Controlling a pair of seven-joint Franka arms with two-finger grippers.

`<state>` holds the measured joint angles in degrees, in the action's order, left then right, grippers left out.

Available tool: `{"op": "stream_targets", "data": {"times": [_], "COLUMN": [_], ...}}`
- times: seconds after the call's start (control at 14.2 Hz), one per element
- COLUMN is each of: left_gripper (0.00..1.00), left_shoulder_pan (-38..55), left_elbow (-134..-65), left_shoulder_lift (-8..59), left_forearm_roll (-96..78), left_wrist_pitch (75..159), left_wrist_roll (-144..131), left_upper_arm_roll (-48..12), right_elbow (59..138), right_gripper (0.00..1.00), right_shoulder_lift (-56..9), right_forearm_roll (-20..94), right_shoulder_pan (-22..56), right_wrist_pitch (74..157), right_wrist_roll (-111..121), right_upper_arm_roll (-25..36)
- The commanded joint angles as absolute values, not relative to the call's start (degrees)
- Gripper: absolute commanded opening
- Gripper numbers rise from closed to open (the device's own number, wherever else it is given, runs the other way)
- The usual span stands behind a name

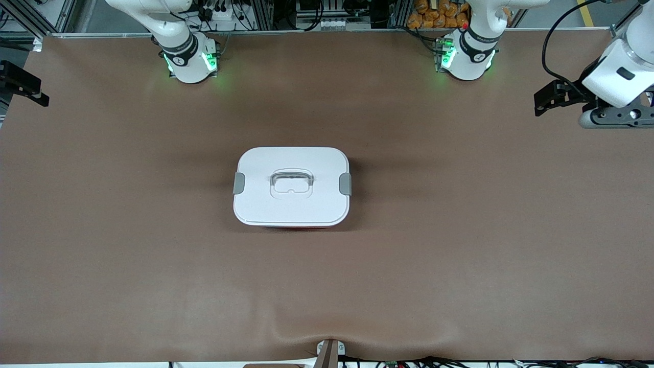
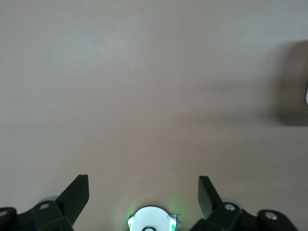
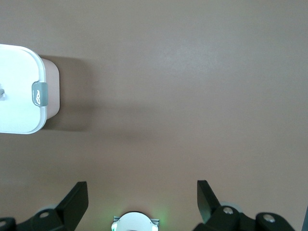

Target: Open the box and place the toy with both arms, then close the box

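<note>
Left pincer [image 1: 549, 99] open, right pincer [image 3: 142, 198] too, box [image 1: 292, 186] apparently shut, well apart.

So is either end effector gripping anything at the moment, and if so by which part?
Nothing is held. The left end effector and right end effector are both open over bare table. The box sits shut, lid clipped, untouched.

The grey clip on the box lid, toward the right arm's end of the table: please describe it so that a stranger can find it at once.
On the brown table stands a rounded-rectangular pink plastic box with a white lid. At the middle of the lid's short edge toward the right arm's end sits the small grey clip. Its twin grey clip sits toward the left arm's end.
</note>
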<state>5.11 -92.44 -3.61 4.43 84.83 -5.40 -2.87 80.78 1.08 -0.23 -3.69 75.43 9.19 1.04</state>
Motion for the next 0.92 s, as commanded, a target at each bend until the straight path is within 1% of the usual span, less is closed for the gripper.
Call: {"op": "stream_targets", "data": {"times": [0.0, 0.85], "left_gripper": [1.0, 1.0], "left_shoulder_pan": [0.7, 0.8], "left_elbow": [-93.3, -93.1], "left_shoulder_lift": [-4.3, -2.9], "left_forearm_roll": [3.7, 2.7], "left_wrist_pitch": [86.2, 88.5], "left_wrist_roll": [-5.6, -7.6], "left_upper_arm_roll": [-7.9, -8.3], "right_elbow": [80.9, 80.9], "right_gripper": [1.0, 1.0], "right_shoulder_lift": [1.4, 1.3], "right_forearm_roll": [-0.4, -0.3], "right_shoulder_pan": [-4.7, -4.7], "right_wrist_pitch": [75.1, 75.2], "right_wrist_roll": [9.6, 9.5], "right_upper_arm_roll": [0.4, 0.7]}}
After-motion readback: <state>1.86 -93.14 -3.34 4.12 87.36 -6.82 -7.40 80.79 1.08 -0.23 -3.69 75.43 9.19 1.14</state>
